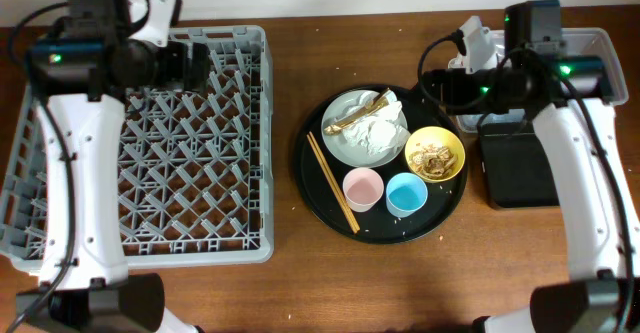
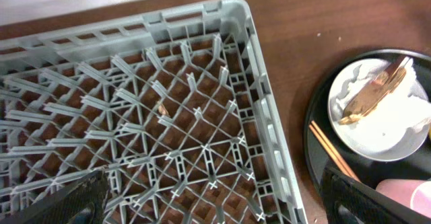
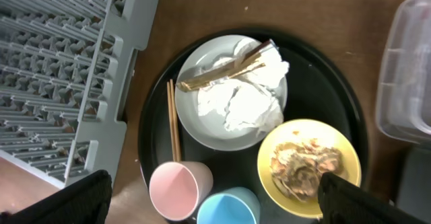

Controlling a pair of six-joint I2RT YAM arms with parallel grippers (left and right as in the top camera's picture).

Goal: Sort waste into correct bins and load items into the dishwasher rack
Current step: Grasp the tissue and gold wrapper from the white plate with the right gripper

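The grey dishwasher rack (image 1: pixel 150 143) fills the left of the table and holds nothing. A round black tray (image 1: pixel 380 228) holds the grey-green plate (image 1: pixel 340 143) with crumpled white tissues (image 1: pixel 380 131) and a gold-brown strip (image 1: pixel 360 115), the yellow bowl (image 1: pixel 434 154) of food scraps (image 3: pixel 303 163), the pink cup (image 1: pixel 363 189), the light-blue cup (image 1: pixel 407 194) and the chopsticks (image 1: pixel 332 181). My left gripper (image 1: pixel 200 63) is open and empty above the rack's far right corner (image 2: pixel 168 116). My right gripper (image 1: pixel 440 85) is open and empty, high above the round tray, with the cups between its fingers in the right wrist view (image 3: pixel 215 197).
The clear tub (image 1: pixel 600 48) stands at the far right. The shallow black rectangular tray (image 1: pixel 518 168) lies just in front of it. Bare wood lies between the rack and the round tray. Small crumbs are scattered on the table.
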